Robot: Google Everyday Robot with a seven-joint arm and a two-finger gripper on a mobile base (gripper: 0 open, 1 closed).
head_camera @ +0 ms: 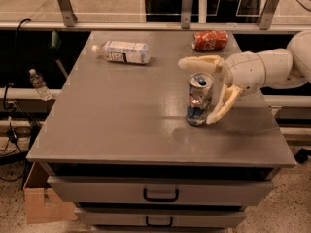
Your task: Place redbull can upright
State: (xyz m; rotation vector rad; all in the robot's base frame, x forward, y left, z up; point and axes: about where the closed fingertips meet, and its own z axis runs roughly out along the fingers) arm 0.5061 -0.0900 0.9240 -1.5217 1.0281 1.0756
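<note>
The redbull can (199, 101), silver with blue patches and a pull-tab top, stands upright on the grey table (121, 125), right of centre. My gripper (197, 92) comes in from the right and is open. One cream finger (200, 62) lies behind the can's top. The other finger (221, 106) slants down along the can's right side, close to its base. The can rests on the table by itself.
A clear plastic bottle with a white label (122, 52) lies on its side at the back left. A red-orange soda can (210, 40) lies at the back right, just behind my gripper. Drawers sit below the table's front edge. A small bottle (39, 84) stands left of the table.
</note>
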